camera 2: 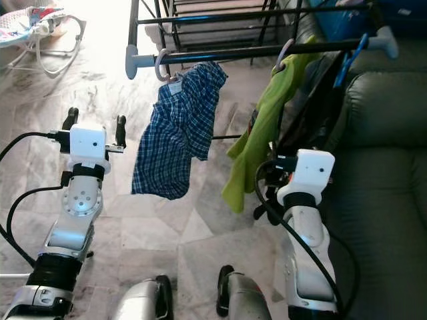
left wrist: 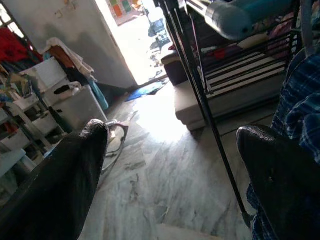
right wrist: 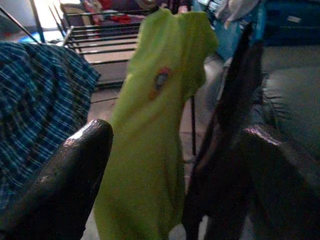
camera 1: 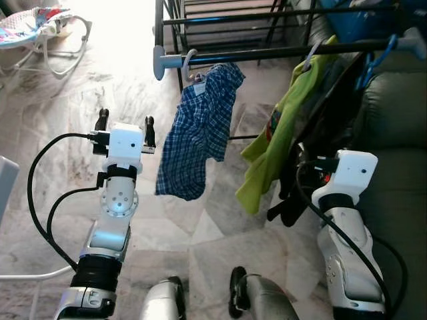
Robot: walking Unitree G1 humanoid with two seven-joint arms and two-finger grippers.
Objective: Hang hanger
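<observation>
The white hanger (camera 1: 189,59) hooks over the black rail (camera 1: 280,52) at twelve o'clock, carrying a blue plaid shirt (camera 1: 199,133). A green shirt (camera 1: 280,133) hangs at one o'clock. The left gripper (camera 1: 125,125), fingers spread and empty, hovers at ten o'clock; the right gripper (right wrist: 170,165), spread too, faces the dark garment (right wrist: 227,130).

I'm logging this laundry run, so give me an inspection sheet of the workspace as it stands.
Surface: marble floor.
Job's things: drying rack rail carries a blue checked shirt on a white hanger, a lime green shirt and a dark garment on a blue hanger.
Clutter: baby bouncer.
Grippers: left gripper open, raised beside the checked shirt; right gripper open, at the dark garment.
Cables: black cables loop along both arms.
Surroundings: grey sofa.
</observation>
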